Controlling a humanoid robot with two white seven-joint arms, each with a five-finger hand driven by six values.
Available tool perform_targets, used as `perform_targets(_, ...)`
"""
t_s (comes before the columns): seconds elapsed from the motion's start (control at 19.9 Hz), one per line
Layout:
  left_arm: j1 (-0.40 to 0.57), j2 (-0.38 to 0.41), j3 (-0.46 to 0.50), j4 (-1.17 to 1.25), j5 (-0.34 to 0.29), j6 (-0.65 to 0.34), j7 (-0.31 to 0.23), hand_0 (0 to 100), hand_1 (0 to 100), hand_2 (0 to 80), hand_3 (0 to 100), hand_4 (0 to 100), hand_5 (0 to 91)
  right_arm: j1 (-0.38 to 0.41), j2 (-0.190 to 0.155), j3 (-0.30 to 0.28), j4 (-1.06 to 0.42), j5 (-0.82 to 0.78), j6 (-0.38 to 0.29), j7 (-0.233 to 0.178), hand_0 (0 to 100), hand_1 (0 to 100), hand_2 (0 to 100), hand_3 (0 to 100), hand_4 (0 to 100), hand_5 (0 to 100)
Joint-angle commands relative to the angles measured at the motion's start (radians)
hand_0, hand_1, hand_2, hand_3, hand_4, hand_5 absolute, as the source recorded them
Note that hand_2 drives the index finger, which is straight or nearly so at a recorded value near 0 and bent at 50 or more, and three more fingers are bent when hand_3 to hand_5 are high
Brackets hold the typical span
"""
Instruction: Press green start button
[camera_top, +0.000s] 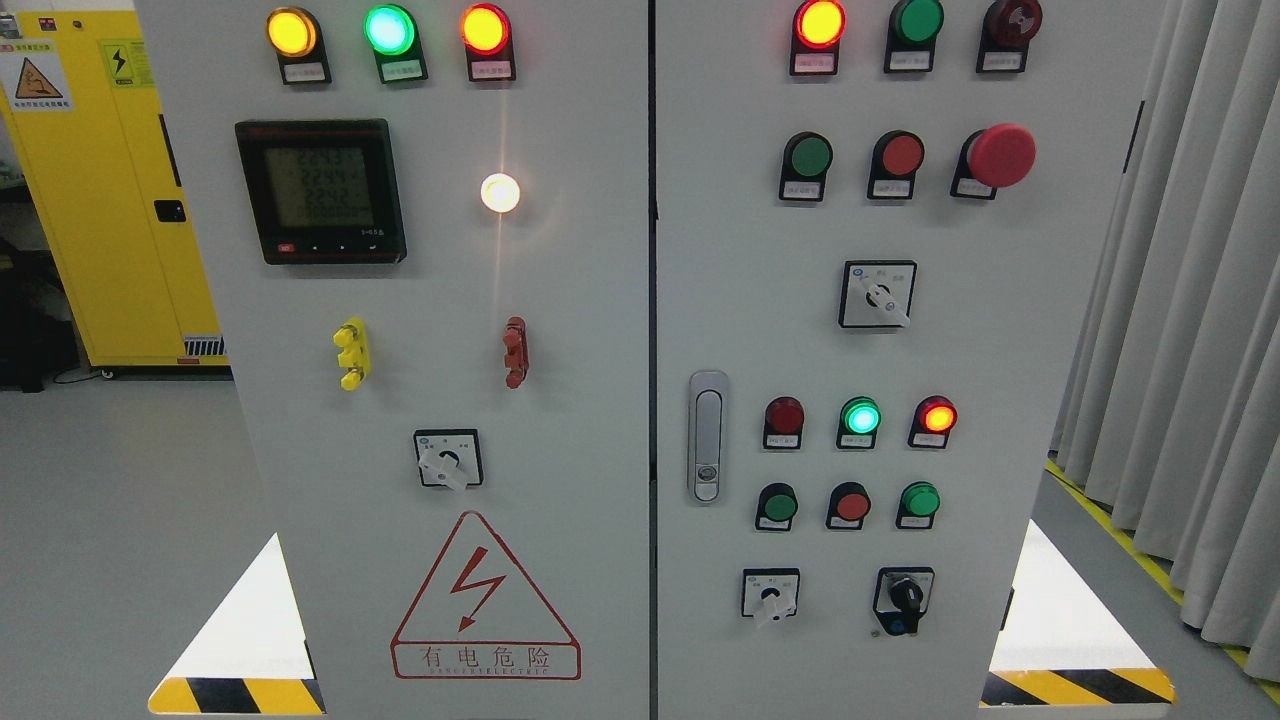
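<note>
A grey electrical cabinet (600, 450) fills the head view. Its right door carries unlit green push buttons: one in the upper row (808, 157), one at the lower left (778, 506) and one at the lower right (919, 499). Red push buttons (901, 155) (851, 505) sit beside them. A green lamp (860, 416) glows in the row above the lower buttons, and another dark green lamp (917, 20) is at the top. Neither of my hands nor any arm shows in this view.
A large red mushroom button (1001, 155) juts out at the upper right. Rotary switches (878, 294) (770, 596), a key switch (905, 598) and a door latch (707, 436) share the right door. Grey curtains (1190, 300) hang at right; a yellow cabinet (110, 200) stands at left.
</note>
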Motion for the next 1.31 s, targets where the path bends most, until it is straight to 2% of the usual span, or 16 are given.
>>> perform_targets(0.0, -0.029, -0.044, 0.000, -0.028, -0.001, 0.000, 0.001, 12, 56, 0.0, 0, 0, 0.0, -0.029, -0.022, -0.054, -0.440, 0.096, -0.054, -0.002, 19, 49, 0, 27, 24, 6)
perform_targets(0.1, -0.029, -0.044, 0.000, -0.028, -0.001, 0.000, 0.001, 12, 56, 0.0, 0, 0, 0.0, -0.043, -0.022, -0.064, -0.509, 0.118, -0.055, -0.002, 19, 50, 0, 28, 26, 8)
perform_targets(0.15, -0.029, -0.046, 0.000, -0.028, 0.000, 0.000, 0.001, 12, 56, 0.0, 0, 0, 0.0, -0.054, -0.022, -0.071, -0.536, 0.136, -0.058, -0.002, 21, 51, 0, 32, 31, 13)
perform_targets(0.35, -0.029, -0.069, 0.000, -0.028, 0.000, 0.000, 0.001, 12, 56, 0.0, 0, 0, 0.0, -0.126, -0.019, -0.101, -0.602, 0.213, -0.117, -0.002, 23, 52, 0, 35, 35, 17)
perform_targets(0.4, -0.029, -0.072, -0.002, -0.028, -0.001, 0.000, 0.001, 12, 56, 0.0, 0, 0, 0.0, -0.143, -0.017, -0.112, -0.618, 0.231, -0.124, -0.002, 23, 53, 0, 41, 40, 22)
perform_targets(0.5, -0.029, -0.072, -0.002, -0.028, -0.001, 0.000, 0.001, 12, 56, 0.0, 0, 0, 0.0, -0.176, -0.014, -0.115, -0.644, 0.244, -0.126, -0.002, 24, 54, 0, 43, 42, 25)
perform_targets(0.55, -0.029, -0.072, -0.002, -0.028, -0.001, 0.000, 0.001, 12, 56, 0.0, 0, 0, 0.0, -0.196, -0.014, -0.115, -0.656, 0.247, -0.126, -0.002, 25, 54, 0, 49, 45, 31)
perform_targets(0.6, -0.029, -0.072, -0.002, -0.028, -0.001, 0.000, 0.001, 12, 56, 0.0, 0, 0, 0.0, -0.216, -0.014, -0.115, -0.662, 0.248, -0.126, -0.002, 25, 55, 0, 51, 48, 35)
perform_targets(0.7, -0.029, -0.072, -0.003, -0.028, -0.001, 0.000, 0.001, 12, 56, 0.0, 0, 0, 0.0, -0.265, -0.012, -0.117, -0.668, 0.276, -0.124, -0.005, 26, 56, 0, 52, 50, 36)
perform_targets(0.75, -0.029, -0.072, -0.003, -0.028, -0.001, 0.000, 0.001, 12, 56, 0.0, 0, 0, 0.0, -0.293, -0.012, -0.120, -0.672, 0.308, -0.123, -0.021, 26, 56, 0, 52, 50, 36)
perform_targets(0.81, -0.028, -0.072, -0.003, -0.028, -0.001, 0.000, 0.001, 12, 56, 0.0, 0, 0, 0.0, -0.319, -0.011, -0.124, -0.675, 0.341, -0.120, -0.047, 26, 56, 0, 57, 53, 41)
perform_targets(0.86, -0.028, -0.072, -0.003, -0.028, -0.001, 0.000, 0.001, 12, 56, 0.0, 0, 0, 0.0, -0.344, -0.003, -0.126, -0.678, 0.369, -0.118, -0.070, 26, 58, 0, 63, 61, 52)
perform_targets(1.11, -0.028, -0.072, -0.003, -0.028, -0.001, 0.000, 0.001, 12, 56, 0.0, 0, 0, 0.0, -0.442, 0.053, -0.124, -0.684, 0.450, -0.089, -0.080, 28, 60, 0, 63, 64, 61)
perform_targets(1.16, -0.028, -0.072, -0.003, -0.028, -0.001, 0.000, 0.001, 12, 56, 0.0, 0, 0, 0.0, -0.456, 0.057, -0.124, -0.684, 0.473, -0.088, -0.080, 27, 61, 0, 70, 66, 63)
perform_targets(1.26, -0.028, -0.072, -0.003, -0.028, -0.001, 0.000, 0.001, 12, 56, 0.0, 0, 0, 0.0, -0.477, 0.057, -0.124, -0.685, 0.494, -0.088, -0.081, 26, 61, 0, 71, 65, 63)
